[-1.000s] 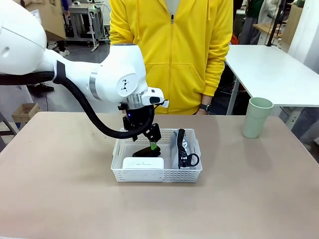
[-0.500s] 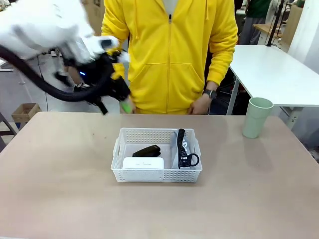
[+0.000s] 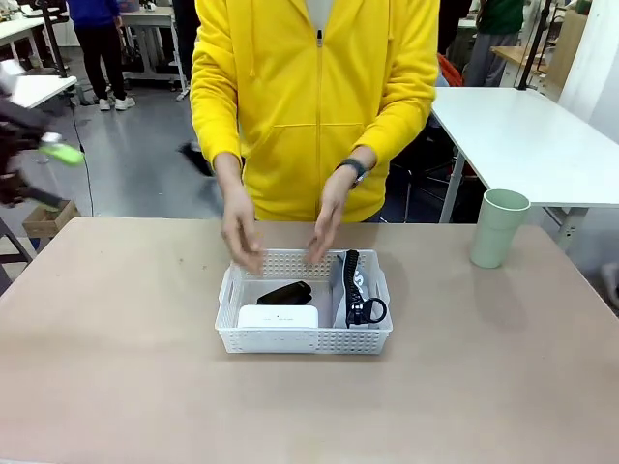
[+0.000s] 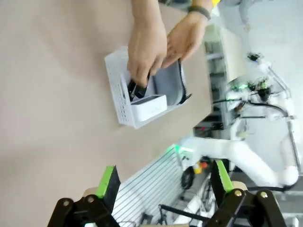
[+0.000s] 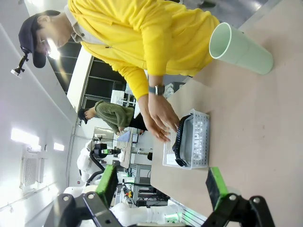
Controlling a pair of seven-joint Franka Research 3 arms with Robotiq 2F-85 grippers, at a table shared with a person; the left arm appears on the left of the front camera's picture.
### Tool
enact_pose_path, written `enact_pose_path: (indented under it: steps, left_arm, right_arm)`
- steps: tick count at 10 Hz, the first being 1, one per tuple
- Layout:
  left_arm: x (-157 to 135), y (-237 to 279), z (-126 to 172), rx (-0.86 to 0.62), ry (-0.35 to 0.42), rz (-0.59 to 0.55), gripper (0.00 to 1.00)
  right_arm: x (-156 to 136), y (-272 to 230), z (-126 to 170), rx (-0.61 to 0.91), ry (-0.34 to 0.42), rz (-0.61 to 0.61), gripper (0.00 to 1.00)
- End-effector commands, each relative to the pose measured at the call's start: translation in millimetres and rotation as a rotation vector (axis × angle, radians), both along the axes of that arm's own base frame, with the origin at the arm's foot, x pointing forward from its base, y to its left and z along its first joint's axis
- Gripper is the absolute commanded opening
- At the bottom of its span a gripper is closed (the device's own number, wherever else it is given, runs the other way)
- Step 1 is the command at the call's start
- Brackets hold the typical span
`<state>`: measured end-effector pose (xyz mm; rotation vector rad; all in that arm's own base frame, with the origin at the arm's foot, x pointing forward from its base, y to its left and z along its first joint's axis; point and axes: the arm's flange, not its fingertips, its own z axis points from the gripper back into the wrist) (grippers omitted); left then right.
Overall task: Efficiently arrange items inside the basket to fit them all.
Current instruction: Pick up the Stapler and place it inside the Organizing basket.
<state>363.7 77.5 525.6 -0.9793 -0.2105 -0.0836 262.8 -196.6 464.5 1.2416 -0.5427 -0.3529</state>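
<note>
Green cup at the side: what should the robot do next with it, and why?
Probably reach the open right tool toward the cup. It stands upright on the table, outside the basket, while stapler, box and pouch lie inside. The person's hands are at the basket's far rim, so placing should wait.

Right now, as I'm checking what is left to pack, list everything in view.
basket: one, white, mid-table
box: one, white, in basket, near left
stapler: one, black, in basket, behind box
pouch: one, grey, black strap, basket's right side
cup: one, pale green, upright on table, right of basket
table: one, beige
person's hands: two, at basket's far rim
left gripper: black, green pads, open
right gripper: same, open
</note>
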Motion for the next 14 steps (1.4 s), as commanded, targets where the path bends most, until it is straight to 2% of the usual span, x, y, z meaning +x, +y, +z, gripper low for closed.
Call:
enact_pose_path:
  steps: [1, 4, 7, 9, 10, 14]
  left_arm:
    - [-4.9, 56.3, -21.4, -0.179, 0.006, 0.06, 1.0]
    - [-13.9, 125.5, -73.1, -0.367, 0.004, 0.176, 1.0]
    - [-24.0, 142.2, -112.9, -0.466, 0.005, 0.238, 1.0]
    - [-21.2, 138.4, -111.2, -0.484, -0.024, 0.213, 1.0]
    - [-24.1, 145.2, -120.6, -0.447, 0.034, 0.251, 1.0]
    - [-24.1, 145.2, -120.6, -0.447, 0.034, 0.251, 1.0]
  right_arm:
    - [2.0, 0.3, 0.8, 0.004, -0.039, -0.001, 1.0]
    - [2.0, 0.3, 0.8, 0.004, -0.039, -0.001, 1.0]
    - [2.0, 0.3, 0.8, 0.004, -0.039, -0.001, 1.0]
    - [2.0, 0.3, 0.8, 0.004, -0.039, -0.001, 1.0]
    - [2.0, 0.3, 0.8, 0.004, -0.039, -0.001, 1.0]
    - [2.0, 0.3, 0.8, 0.004, -0.039, -0.001, 1.0]
